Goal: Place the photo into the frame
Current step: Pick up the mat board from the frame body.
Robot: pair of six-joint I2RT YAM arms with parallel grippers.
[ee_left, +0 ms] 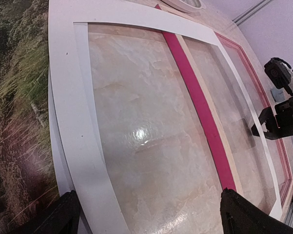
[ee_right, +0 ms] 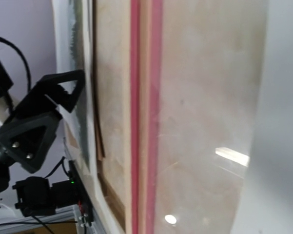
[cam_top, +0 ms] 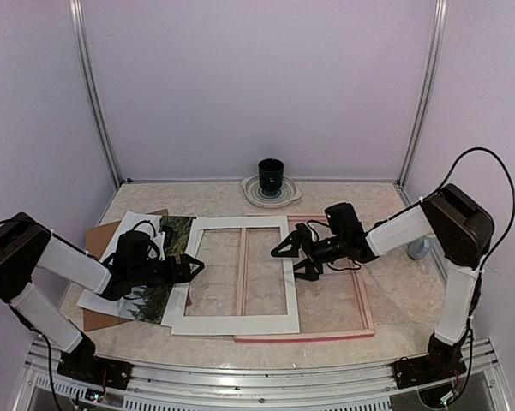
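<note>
Your left gripper [cam_top: 192, 266], spread and empty, hovers over the photo [cam_top: 173, 236], which lies beneath it with one edge under the white mat [cam_top: 236, 324]. Your right gripper [cam_top: 286, 263], also spread, hangs over the frame [cam_top: 361, 295], probably to clear the mat first.

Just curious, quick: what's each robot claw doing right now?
Left gripper: open, gripping nothing.
Right gripper: open, gripping nothing.

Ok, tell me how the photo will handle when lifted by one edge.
The photo looks like a thin paper sheet lying flat, so it will probably droop rather than stay stiff. It seems light and may slide on the brown board if pushed. One edge appears tucked under the white mat, so pulling could drag that along.
</note>
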